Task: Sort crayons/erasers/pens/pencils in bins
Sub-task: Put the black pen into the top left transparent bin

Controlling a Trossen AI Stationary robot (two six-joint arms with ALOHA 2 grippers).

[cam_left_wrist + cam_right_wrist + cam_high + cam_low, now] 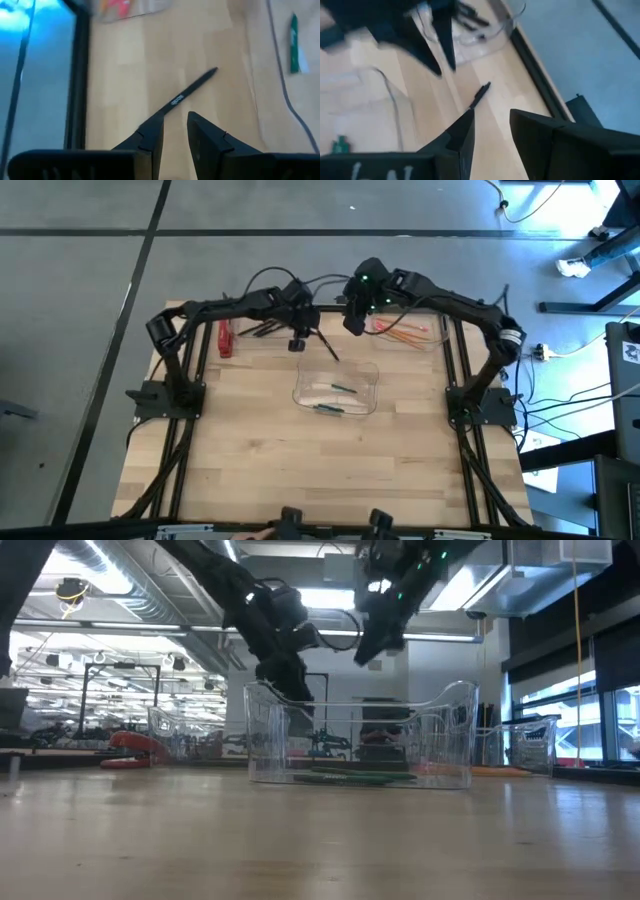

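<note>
High view: both arms reach to the far middle of the tabletop (250, 450). The left tool (298, 342) hangs near 12 o'clock of the centre bin (372, 370), and a black pen (327, 348) lies loose on the wood just beside it, outside every bin. The right tool (353, 320) hovers close by, toward 1 o'clock. The centre bin holds green crayons (345, 389); one more crayon (328, 410) lies at its 6 o'clock wall, inside or out I cannot tell. The far-right bin (440, 340) holds orange pencils (405, 335); the far-left bin (262, 338) holds dark pens (265, 328). A red object (224, 340) lies at its 9 o'clock side.

Low view: both tools hang above the centre bin's rim, clear of the wood.

Left wrist view: the left tool's fingers (202, 140) stand parted and empty, with the pen's near end just in front of the gap.

Right wrist view: the right tool is released too, holding nothing, and looks at the same pen.

Risks, as I judge them: both tools crowd one pen, so they could collide. The pen lies slanted to the left tool's gap, so a closing finger may flick it away or roll it against the centre bin's wall. Dropping it among the crayons would spoil the sorting.
</note>
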